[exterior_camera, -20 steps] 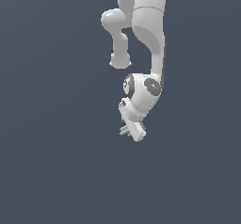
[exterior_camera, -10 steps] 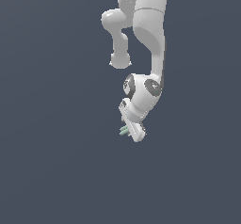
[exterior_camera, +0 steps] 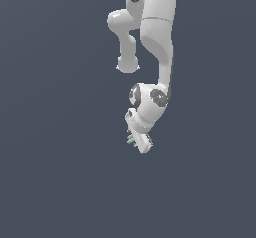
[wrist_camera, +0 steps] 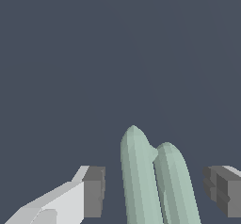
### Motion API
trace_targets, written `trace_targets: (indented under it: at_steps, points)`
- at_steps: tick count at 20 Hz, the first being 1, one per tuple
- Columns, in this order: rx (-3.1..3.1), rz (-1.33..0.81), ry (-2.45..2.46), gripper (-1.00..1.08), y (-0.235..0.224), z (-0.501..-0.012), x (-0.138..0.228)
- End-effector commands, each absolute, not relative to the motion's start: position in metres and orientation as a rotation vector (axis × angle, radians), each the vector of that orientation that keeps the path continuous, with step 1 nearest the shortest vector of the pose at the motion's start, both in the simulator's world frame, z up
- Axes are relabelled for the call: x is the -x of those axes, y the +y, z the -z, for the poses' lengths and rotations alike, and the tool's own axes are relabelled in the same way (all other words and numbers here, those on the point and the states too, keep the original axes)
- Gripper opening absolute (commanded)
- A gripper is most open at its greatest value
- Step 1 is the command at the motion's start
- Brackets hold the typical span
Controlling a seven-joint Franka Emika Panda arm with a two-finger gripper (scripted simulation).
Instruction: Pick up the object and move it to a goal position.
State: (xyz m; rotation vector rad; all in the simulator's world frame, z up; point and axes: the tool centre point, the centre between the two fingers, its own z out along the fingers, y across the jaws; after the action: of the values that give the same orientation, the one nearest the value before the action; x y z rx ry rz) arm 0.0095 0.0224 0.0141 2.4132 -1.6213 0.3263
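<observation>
The object (wrist_camera: 150, 180) is a pale grey-green piece with two rounded lobes side by side. In the wrist view it lies between my two fingers, with a narrow gap showing on each side, so neither pad touches it. My gripper (wrist_camera: 153, 192) is open around it. In the exterior view only the object's small greenish end (exterior_camera: 130, 139) pokes out on the exterior view's left of the white gripper (exterior_camera: 140, 144), and the rest is hidden behind the hand. One dark finger pad (wrist_camera: 94, 190) shows clearly; the opposite one sits at the picture's edge.
A plain dark blue-grey surface fills the background in both views. The white arm (exterior_camera: 157, 42) reaches down from the top of the exterior view. Nothing else shows.
The wrist and hand have sunk slightly lower in the exterior view. The greenish end of the object stays at the same spot.
</observation>
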Motion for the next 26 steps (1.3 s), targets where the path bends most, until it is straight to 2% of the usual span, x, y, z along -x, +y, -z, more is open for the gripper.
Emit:
trace_targets:
  at_steps: [1, 16, 26]
  points:
    - [-2.409, -0.321, -1.620, -1.00, 0.020, -0.009, -0.007]
    - [-2.416, -0.330, -1.622, -1.00, 0.023, -0.019, -0.009]
    - [-2.416, -0.326, -1.624, -1.00, 0.023, -0.063, 0.006]
